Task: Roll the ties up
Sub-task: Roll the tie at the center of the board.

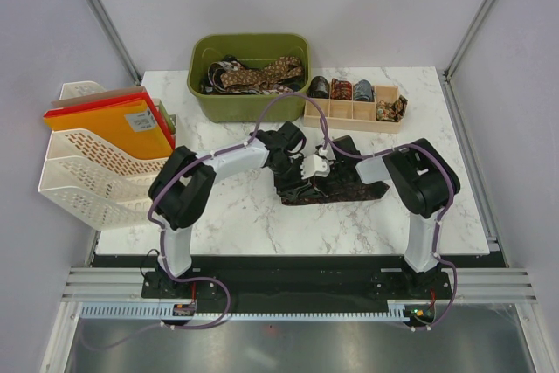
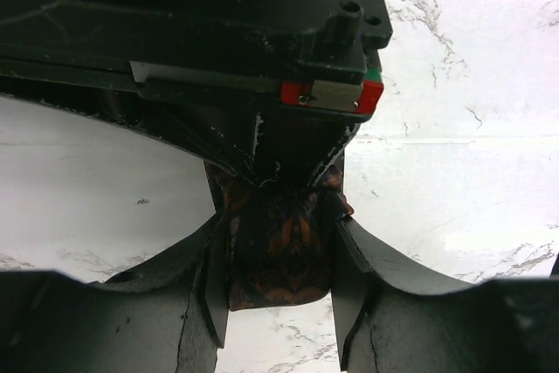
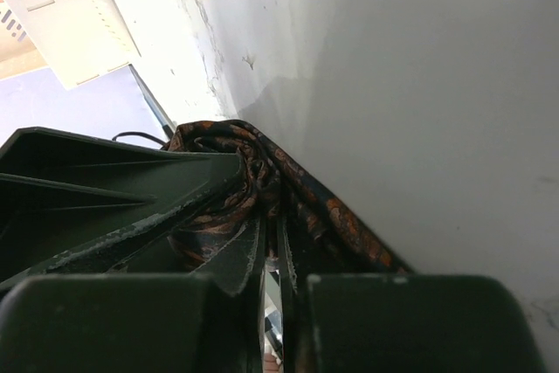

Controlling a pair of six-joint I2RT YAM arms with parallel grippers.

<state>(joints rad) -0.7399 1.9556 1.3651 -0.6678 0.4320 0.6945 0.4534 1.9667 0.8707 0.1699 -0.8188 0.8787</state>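
L fingers (image 2: 384, 277) round tie (image 2: 279, 251); wrist-cam only

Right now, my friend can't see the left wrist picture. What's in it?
The left claw squeezes a dark brown patterned tie bundle between its two black fingers. The right claw reaches down into the bundle from above, over a white marble table.
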